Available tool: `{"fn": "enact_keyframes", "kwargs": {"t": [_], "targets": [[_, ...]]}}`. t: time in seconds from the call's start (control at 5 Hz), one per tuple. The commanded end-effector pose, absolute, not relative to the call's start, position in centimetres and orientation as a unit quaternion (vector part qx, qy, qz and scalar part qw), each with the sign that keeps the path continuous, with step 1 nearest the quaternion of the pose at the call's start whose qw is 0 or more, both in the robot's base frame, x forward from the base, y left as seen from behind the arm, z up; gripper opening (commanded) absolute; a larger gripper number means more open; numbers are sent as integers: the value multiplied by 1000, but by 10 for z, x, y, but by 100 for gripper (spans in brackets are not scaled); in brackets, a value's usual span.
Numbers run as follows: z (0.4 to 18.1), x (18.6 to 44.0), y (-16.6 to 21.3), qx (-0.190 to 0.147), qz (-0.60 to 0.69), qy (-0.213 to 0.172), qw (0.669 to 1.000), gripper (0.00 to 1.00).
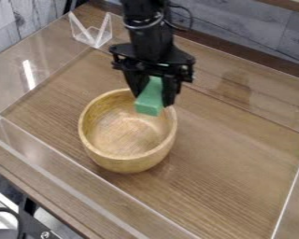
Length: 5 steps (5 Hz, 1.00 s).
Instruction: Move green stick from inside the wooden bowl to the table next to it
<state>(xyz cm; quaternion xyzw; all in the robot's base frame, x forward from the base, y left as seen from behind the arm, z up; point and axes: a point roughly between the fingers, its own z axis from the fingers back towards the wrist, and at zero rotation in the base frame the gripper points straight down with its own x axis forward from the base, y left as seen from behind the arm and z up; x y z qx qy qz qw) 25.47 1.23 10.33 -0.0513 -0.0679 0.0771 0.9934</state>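
Across the whole view, item one: the table point(227, 177), brown wood grain with a glossy sheen, bordered by clear acrylic walls point(27, 70) on its visible sides.

Item two: the wooden bowl point(124, 140), round, light tan, thick-rimmed, grain visible, standing upright on the table left of centre. Its inside shows bare wood.

Item three: my arm point(146, 23), black, coming down from the top edge, pointing straight down over the bowl's far right rim.

Item four: my gripper point(153, 91), black, with its fingers point(174, 86) on either side of the green stick, clamped on it.

Item five: the green stick point(151, 97), flat, bright green, matte, held nearly upright with a slight tilt. It hangs in the air above the bowl's far right rim, touching neither bowl nor table, its lower end just over the rim's edge.
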Motion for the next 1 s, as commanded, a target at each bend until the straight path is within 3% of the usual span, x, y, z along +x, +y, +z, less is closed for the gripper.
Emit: {"fn": "enact_keyframes", "kwargs": {"t": [0.0,0.2,0.6,0.8], "targets": [[116,256,4,-48,63,-98,992,0],[115,255,-8,-47,56,-102,992,0],[116,255,17,-37,57,-116,991,0],[112,257,4,-37,52,-117,991,0]]}}
